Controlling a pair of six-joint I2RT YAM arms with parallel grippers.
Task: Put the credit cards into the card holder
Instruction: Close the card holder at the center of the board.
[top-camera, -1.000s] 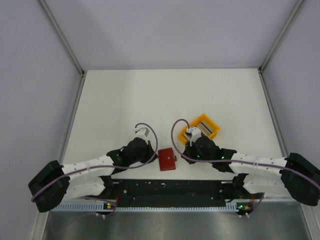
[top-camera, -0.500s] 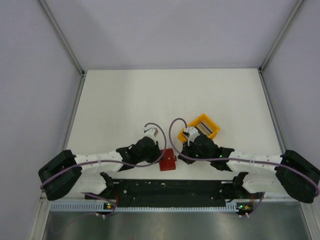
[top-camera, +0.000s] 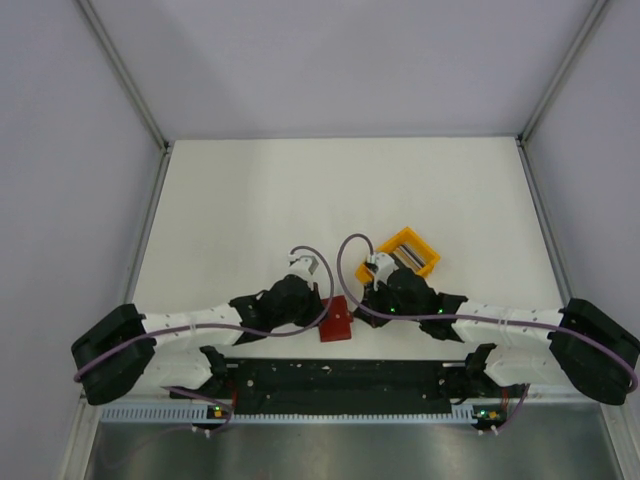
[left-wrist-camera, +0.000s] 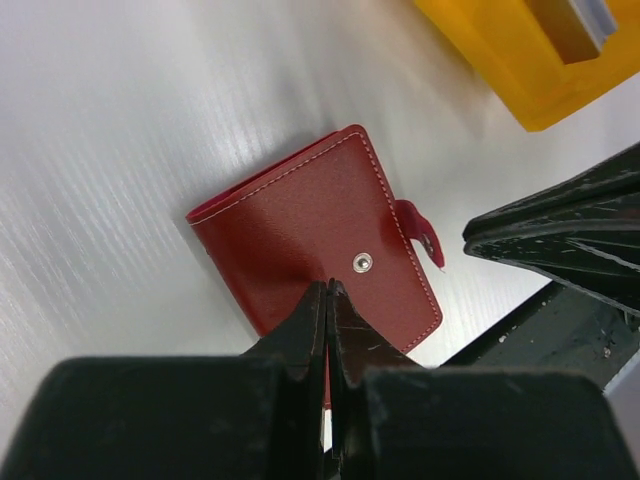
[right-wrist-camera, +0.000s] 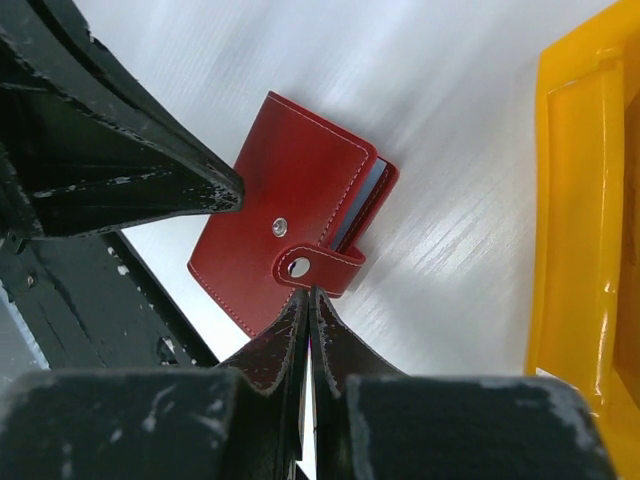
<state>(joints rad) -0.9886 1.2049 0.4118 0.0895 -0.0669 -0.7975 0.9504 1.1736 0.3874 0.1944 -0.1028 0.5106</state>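
Observation:
The card holder (top-camera: 338, 322) is a dark red folded case lying flat near the table's front edge, between my two grippers. Its snap tab (right-wrist-camera: 322, 268) is unfastened and sticks out past the holder's right edge. My left gripper (left-wrist-camera: 328, 286) is shut and empty, its tips over the card holder (left-wrist-camera: 315, 240) cover just short of the stud. My right gripper (right-wrist-camera: 308, 292) is shut and empty too, tips right at the tab's edge. A silver credit card (left-wrist-camera: 574, 22) lies in the yellow bin (left-wrist-camera: 510, 70). A bluish edge (right-wrist-camera: 358, 202) shows between the covers.
The yellow bin (top-camera: 408, 252) stands just behind the right gripper (top-camera: 358, 306), close to the holder. The left gripper (top-camera: 322, 308) covers the holder's left edge. The black base rail (top-camera: 340, 378) runs directly in front of the holder. Grey walls enclose the white table.
The left arm has swung right until its gripper reached the holder's left side. The right gripper has edged slightly left toward the holder. The holder has not moved.

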